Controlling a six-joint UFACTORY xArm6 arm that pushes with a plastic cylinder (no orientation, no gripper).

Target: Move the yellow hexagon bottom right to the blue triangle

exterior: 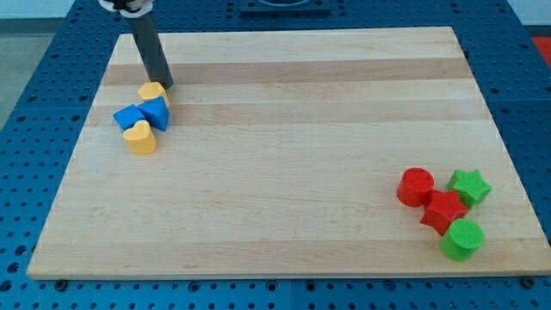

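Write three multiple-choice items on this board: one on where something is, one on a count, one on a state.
1. Where is my tip?
A. At the view's upper left, beside the yellow hexagon
B. Among the red blocks
C. At the board's centre

2. How many green blocks are there?
A. One
B. Two
C. Four

3. How do the yellow heart and the blue blocks stand?
A. Far apart
B. Stacked
C. Packed close together

Key: 1 A, the rod ends next to the hexagon. 2 B, a green star and a green cylinder show at lower right. 3 C, the heart sits against the blue triangle and the other blue block.
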